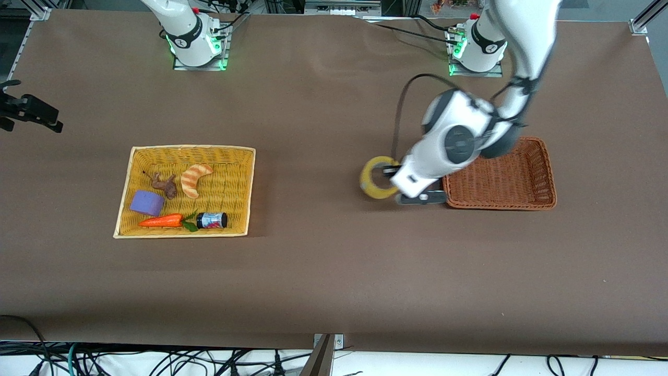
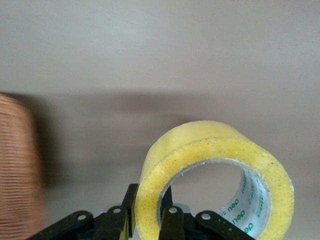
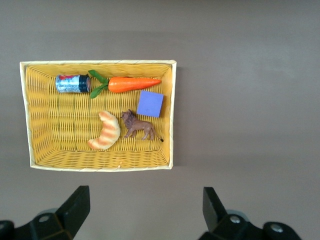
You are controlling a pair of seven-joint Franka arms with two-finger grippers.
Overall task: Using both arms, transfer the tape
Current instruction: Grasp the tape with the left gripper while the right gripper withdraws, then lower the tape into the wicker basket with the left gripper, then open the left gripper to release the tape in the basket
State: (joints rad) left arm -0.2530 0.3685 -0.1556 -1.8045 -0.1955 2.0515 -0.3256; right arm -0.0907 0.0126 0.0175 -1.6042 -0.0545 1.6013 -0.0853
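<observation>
The tape [image 1: 374, 177] is a yellowish ring. My left gripper [image 1: 390, 176] is shut on it and holds it on edge over the bare table, beside the brown wicker basket [image 1: 543, 156] on the side toward the right arm's end. In the left wrist view one finger [image 2: 172, 222] sits inside the hole and the other outside the tape's [image 2: 200, 137] wall, with the left gripper [image 2: 150, 220] clamping that wall. My right gripper [image 3: 145, 205] is open and empty, high over the table beside the yellow basket [image 3: 172, 115]. It is at the left edge of the front view.
The yellow basket [image 1: 193, 148] at the right arm's end holds a croissant [image 1: 194, 179], a brown toy animal [image 1: 166, 184], a purple block [image 1: 146, 202], a carrot [image 1: 162, 221] and a small black jar [image 1: 212, 220]. The brown basket [image 2: 17, 165] looks empty. My black right gripper juts in at the table's edge.
</observation>
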